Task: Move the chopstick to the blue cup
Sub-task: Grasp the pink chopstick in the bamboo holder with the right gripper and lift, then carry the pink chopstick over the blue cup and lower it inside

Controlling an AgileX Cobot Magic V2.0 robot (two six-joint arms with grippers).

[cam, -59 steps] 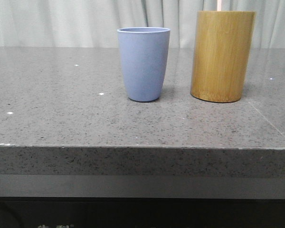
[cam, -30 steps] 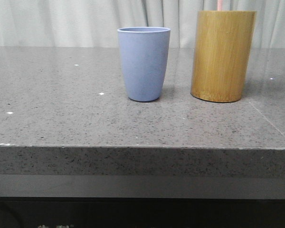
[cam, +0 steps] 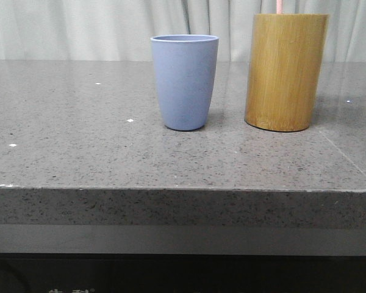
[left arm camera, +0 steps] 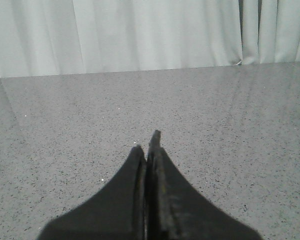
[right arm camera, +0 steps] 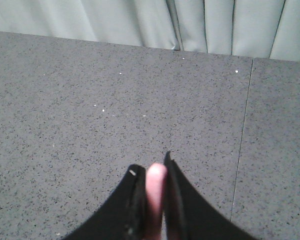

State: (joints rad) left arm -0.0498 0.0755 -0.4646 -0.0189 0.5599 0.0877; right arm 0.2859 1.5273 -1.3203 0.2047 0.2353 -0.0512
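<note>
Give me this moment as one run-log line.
right gripper: shut on chopstick | left gripper: shut, empty | blue cup: upright, no chopstick seen

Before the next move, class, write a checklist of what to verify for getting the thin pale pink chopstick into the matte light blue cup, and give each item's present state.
1. Right gripper shut on the thin pale pink chopstick: ok.
2. Chopstick lifted out of the tall yellow-brown bamboo cylinder: not ok; the front view shows a short pink length right at its rim.
3. Matte light blue cup upright on the grey speckled table: ok.
4. Inside of the cup free: cannot tell; the front view does not look into it.
5. Left gripper shut, holding nothing: ok.
</note>
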